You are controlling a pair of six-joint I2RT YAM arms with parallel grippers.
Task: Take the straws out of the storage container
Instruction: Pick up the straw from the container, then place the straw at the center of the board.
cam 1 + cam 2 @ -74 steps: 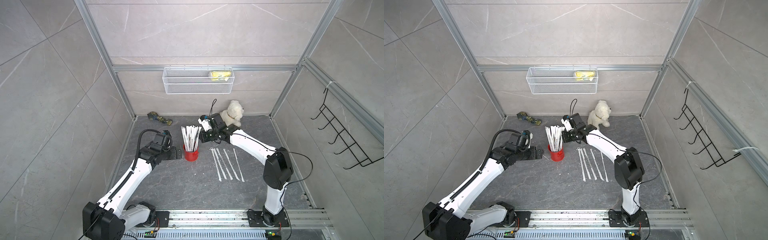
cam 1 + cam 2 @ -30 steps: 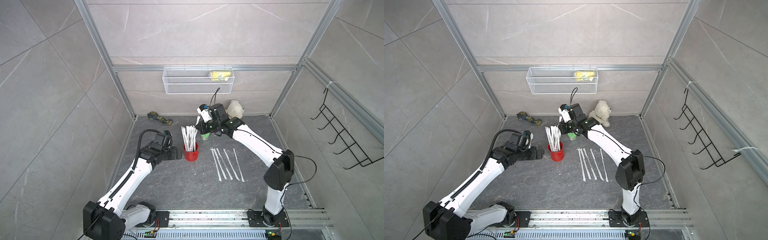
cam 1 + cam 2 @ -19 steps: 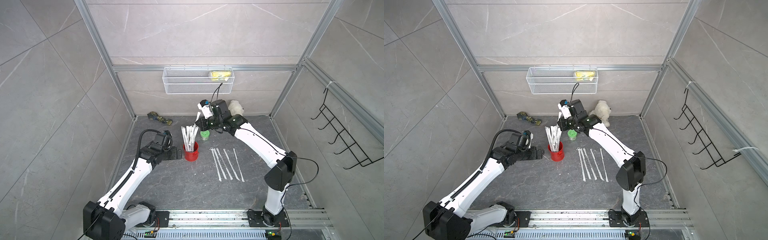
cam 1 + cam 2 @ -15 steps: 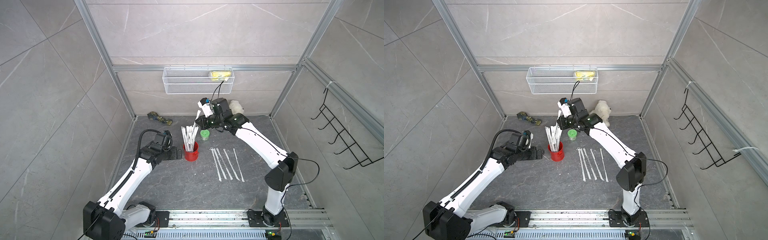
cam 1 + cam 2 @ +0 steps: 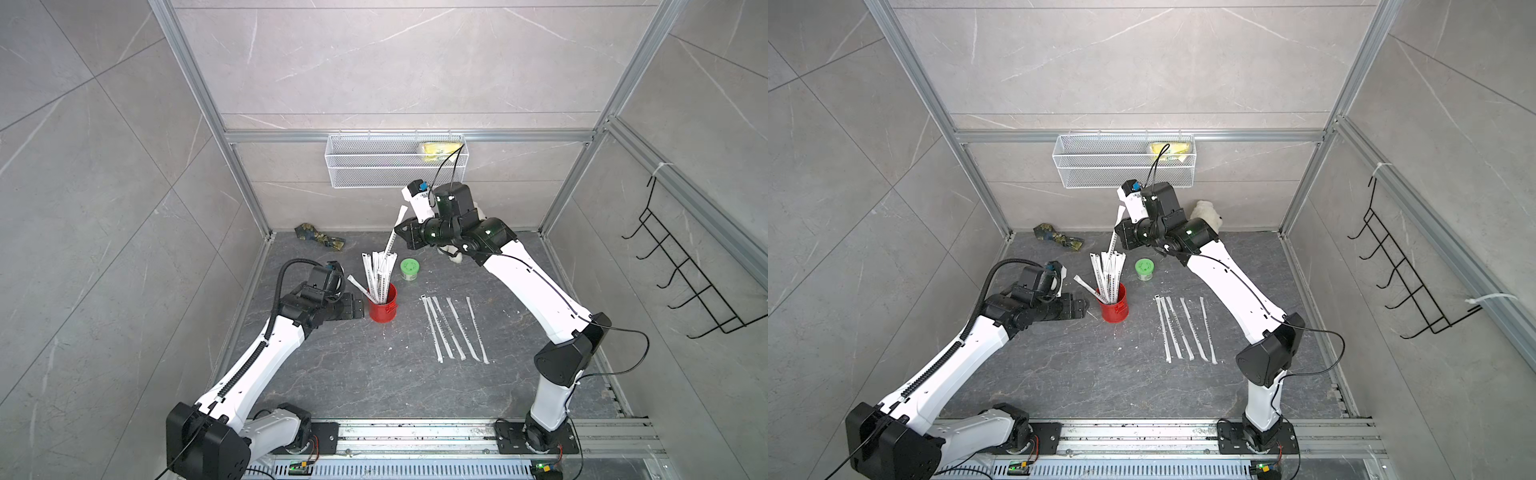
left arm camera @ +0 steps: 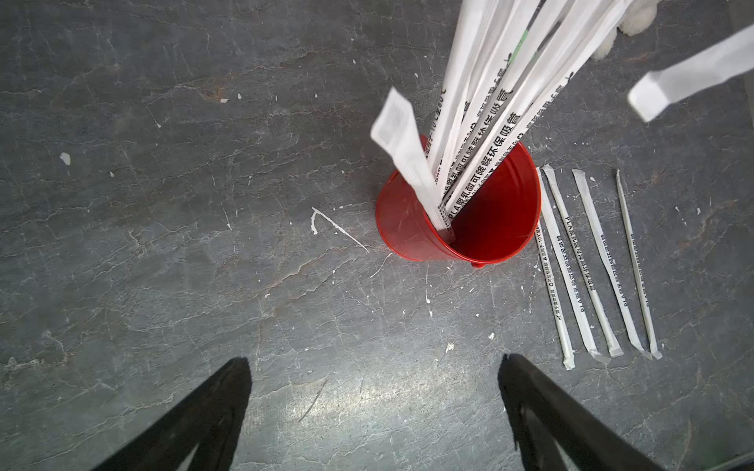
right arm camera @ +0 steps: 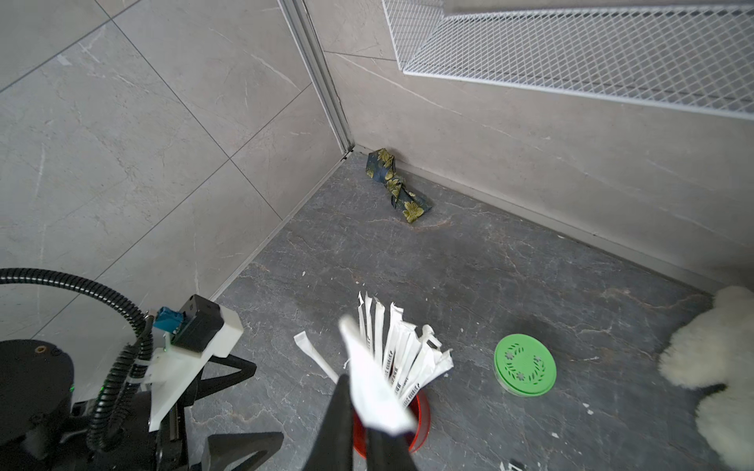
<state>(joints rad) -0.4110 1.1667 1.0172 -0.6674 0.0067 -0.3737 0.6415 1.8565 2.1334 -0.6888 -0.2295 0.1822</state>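
Note:
The storage container, a red can [image 5: 382,308] [image 5: 1113,309] [image 6: 408,228] [image 7: 423,410], stands on the dark floor with several white wrapped straws [image 5: 377,272] [image 5: 1111,270] [image 6: 489,102] [image 7: 398,346] upright in it. My right gripper [image 5: 400,231] [image 5: 1119,233] [image 7: 359,393] hovers high above the can, shut on one straw [image 5: 392,235] [image 5: 1115,230] [image 6: 693,77] [image 7: 367,375] that hangs free of the can. My left gripper [image 5: 353,308] [image 5: 1079,308] [image 6: 373,361] hovers beside the can, open and empty. Several more straws [image 5: 453,328] [image 5: 1185,328] [image 6: 595,265] lie in a row on the floor.
A green-lidded jar [image 5: 409,268] [image 5: 1144,268] [image 7: 524,367] sits just behind the can. Near the back wall are a white plush toy [image 5: 1206,214] [image 7: 714,346] and a patterned cloth [image 5: 320,240] [image 7: 398,187]. A wire basket [image 5: 395,166] hangs above; a black hook rack [image 5: 685,266] is on the right wall.
My right gripper has risen from the top of the bundle, drawing one straw up and out of the can. The left arm has stayed put.

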